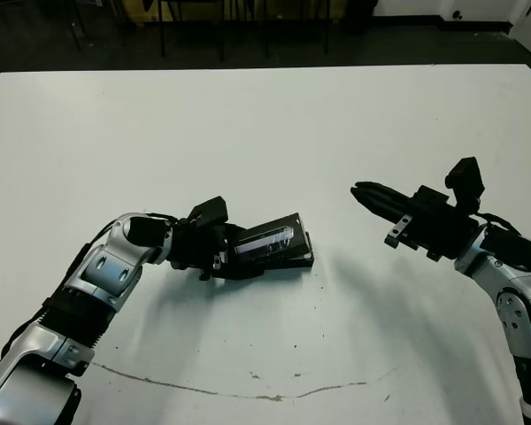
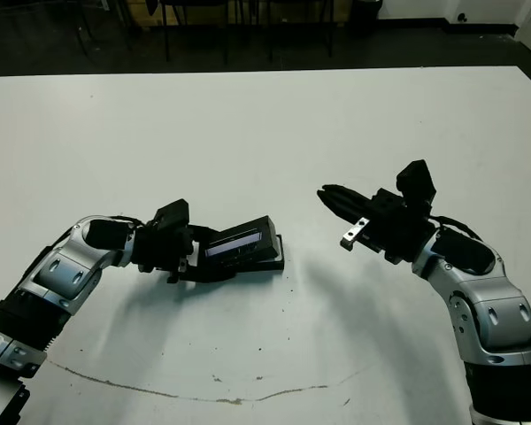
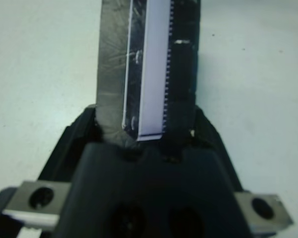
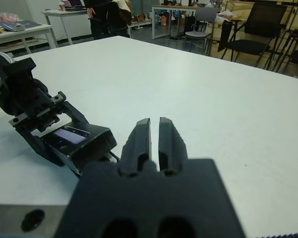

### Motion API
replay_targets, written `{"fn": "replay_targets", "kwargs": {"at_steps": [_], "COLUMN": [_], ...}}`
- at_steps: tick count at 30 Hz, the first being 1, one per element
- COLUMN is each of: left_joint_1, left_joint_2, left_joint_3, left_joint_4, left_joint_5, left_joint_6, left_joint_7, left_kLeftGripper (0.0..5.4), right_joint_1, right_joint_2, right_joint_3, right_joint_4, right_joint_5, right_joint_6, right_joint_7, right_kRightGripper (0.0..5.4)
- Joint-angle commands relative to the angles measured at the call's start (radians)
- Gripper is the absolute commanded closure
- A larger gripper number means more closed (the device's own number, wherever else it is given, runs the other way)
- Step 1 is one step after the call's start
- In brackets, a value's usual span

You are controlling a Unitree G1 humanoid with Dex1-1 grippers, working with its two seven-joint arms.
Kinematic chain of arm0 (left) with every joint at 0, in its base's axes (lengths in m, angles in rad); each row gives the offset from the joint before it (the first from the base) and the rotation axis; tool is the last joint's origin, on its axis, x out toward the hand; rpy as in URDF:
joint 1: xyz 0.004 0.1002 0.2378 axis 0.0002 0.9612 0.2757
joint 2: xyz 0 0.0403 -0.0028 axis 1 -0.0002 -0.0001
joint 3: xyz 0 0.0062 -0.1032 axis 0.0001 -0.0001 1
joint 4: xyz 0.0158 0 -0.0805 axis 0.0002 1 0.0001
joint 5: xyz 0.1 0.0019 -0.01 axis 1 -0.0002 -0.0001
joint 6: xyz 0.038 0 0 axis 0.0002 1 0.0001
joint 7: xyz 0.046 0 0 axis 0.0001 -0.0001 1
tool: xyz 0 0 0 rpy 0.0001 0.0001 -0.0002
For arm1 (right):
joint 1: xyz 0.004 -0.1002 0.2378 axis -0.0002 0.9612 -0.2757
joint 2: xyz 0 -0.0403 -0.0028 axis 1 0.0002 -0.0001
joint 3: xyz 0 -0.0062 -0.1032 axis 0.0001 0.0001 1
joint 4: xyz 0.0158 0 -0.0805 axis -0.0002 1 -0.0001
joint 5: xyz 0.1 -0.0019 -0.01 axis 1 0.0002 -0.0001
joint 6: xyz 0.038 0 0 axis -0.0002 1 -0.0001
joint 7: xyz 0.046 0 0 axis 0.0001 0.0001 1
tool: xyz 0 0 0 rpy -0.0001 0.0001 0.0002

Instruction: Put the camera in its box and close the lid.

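So the lid [image 1: 267,241] is clamped at one end by the left gripper [image 1: 219,257] and held tilted over the box [image 1: 294,260], which sits on the white table [image 1: 265,124] near the middle. The right gripper [image 1: 365,192] is hung in the air off to the side, fingers pressed together with nothing between them. The camera can't be made out.

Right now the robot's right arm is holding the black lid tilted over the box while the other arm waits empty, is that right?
Not quite: the left gripper holds the lid tilted over the box, as the left eye view shows. The right gripper waits empty, off to the side.
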Motion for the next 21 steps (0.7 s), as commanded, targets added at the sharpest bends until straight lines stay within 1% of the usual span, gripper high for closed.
{"fn": "replay_targets", "kwargs": {"at_steps": [1,8,12,14,18,21], "left_joint_1": [0.036,-0.007,-0.032,-0.049,-0.106,-0.133], "left_joint_2": [-0.003,-0.035,-0.049,-0.056,-0.074,-0.099], "left_joint_3": [-0.087,-0.105,-0.108,-0.114,-0.149,-0.163], "left_joint_4": [0.013,0.055,0.096,0.114,0.143,0.183], "left_joint_5": [0.048,0.024,0.02,0.023,0.039,0.038], "left_joint_6": [0.114,0.189,0.205,0.226,0.274,0.245], "left_joint_7": [-0.015,-0.024,-0.036,-0.047,-0.075,-0.096], "left_kLeftGripper": [2.6,2.6,2.6,2.6,2.6,2.6], "right_joint_1": [0.007,0.016,0.022,0.026,0.033,0.039], "right_joint_2": [-0.005,0.004,0.002,0.0,0.005,0.008], "right_joint_3": [0.005,0.008,0.008,0.01,0.01,0.01], "right_joint_4": [0.006,0.004,-0.006,-0.012,-0.001,0.005], "right_joint_5": [-0.016,-0.016,-0.013,-0.018,-0.024,-0.028], "right_joint_6": [-0.002,-0.017,0.001,-0.002,-0.031,-0.056], "right_joint_7": [-0.009,-0.012,-0.021,-0.025,-0.019,-0.014], "right_kRightGripper": [5.4,5.4,5.4,5.4,5.4,5.4]}}
